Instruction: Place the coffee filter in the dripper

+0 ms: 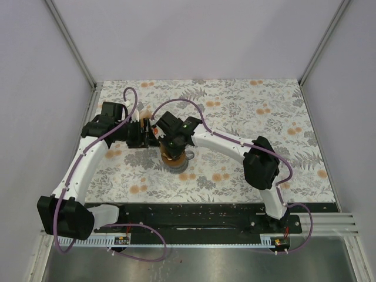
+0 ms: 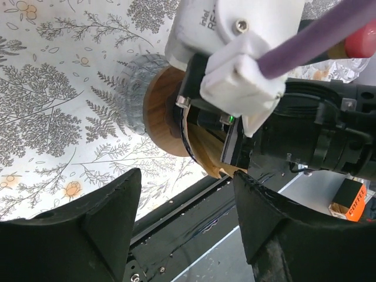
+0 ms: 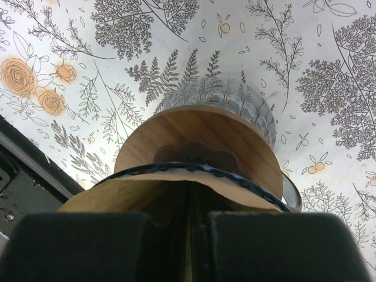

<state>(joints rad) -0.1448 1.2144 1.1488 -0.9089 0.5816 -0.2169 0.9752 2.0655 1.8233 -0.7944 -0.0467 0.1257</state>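
I was working in a lab test cell, not a home: blank white walls (image 1: 194,35) on aluminium posts (image 1: 69,41) enclosed the workspace. A flowered cloth (image 1: 264,111) met a black mounting plate (image 1: 200,214) and a slotted cable tray (image 1: 223,239).

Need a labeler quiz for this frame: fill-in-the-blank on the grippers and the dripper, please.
1. The right gripper is shut on the brown paper ____.
2. The left gripper stands ____, holding nothing.
3. The dripper has a collar made of ____.
Missing: filter; open; wood.
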